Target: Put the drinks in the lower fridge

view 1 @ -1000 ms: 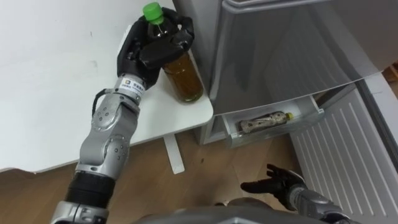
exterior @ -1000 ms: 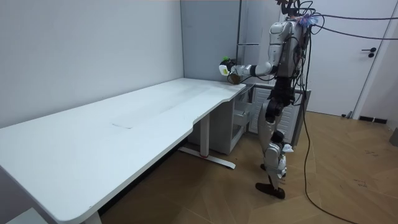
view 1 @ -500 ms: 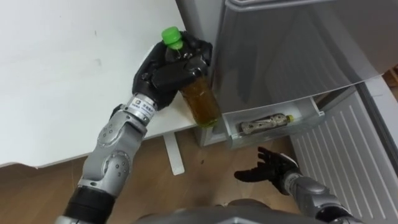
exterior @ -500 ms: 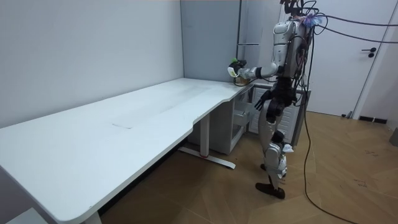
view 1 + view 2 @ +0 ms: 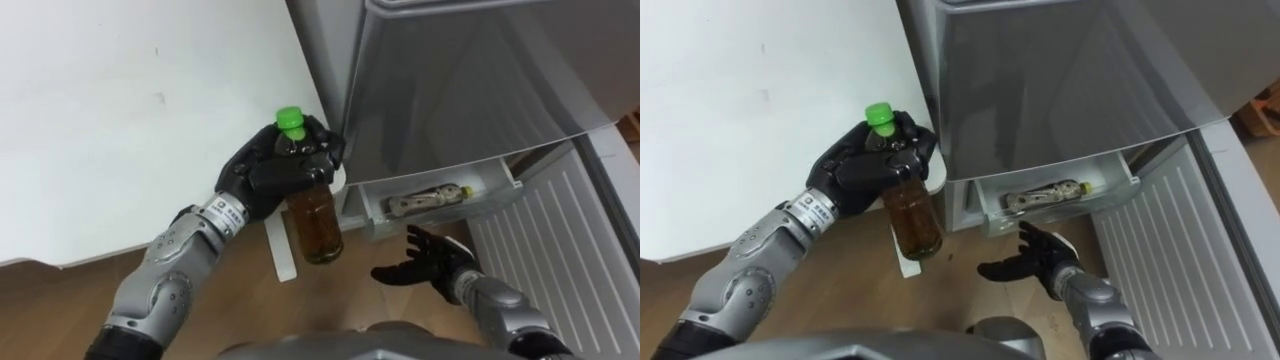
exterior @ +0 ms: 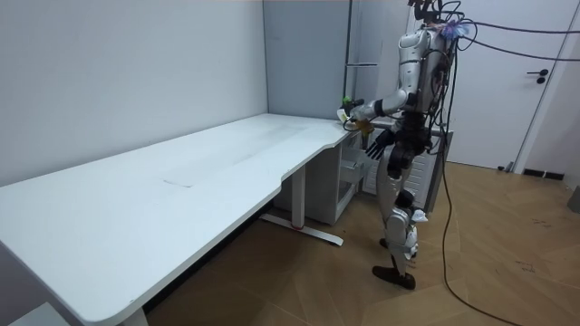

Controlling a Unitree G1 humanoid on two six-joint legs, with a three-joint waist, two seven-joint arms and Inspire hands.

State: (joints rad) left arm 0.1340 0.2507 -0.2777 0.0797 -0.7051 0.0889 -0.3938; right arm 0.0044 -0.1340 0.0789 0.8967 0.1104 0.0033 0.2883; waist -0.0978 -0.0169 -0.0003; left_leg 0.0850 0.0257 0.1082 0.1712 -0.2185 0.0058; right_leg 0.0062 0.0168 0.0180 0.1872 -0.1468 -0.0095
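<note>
My left hand [image 5: 270, 175] is shut on a bottle of brown tea [image 5: 312, 220] with a green cap [image 5: 290, 119], held upright in the air past the white table's corner [image 5: 250, 215]. The bottle [image 5: 912, 220] hangs left of the open lower fridge drawer [image 5: 440, 195], where another bottle [image 5: 428, 196] lies on its side. My right hand [image 5: 425, 262] is open, fingers pointing mostly down, just below and in front of that drawer. In the room view I stand beside the table's far end, facing the grey fridge [image 6: 362, 81], with the bottle [image 6: 350, 113] in front of my chest.
The fridge's grey upper door [image 5: 470, 70] fills the top right. Its white lower door [image 5: 560, 250] stands open at the right. A white table leg [image 5: 280, 250] drops to the wooden floor [image 5: 60, 300] behind the held bottle.
My left hand has carried the bottle off the table, down and to the right, towards the drawer. My right hand has risen a little and moved left under the drawer.
</note>
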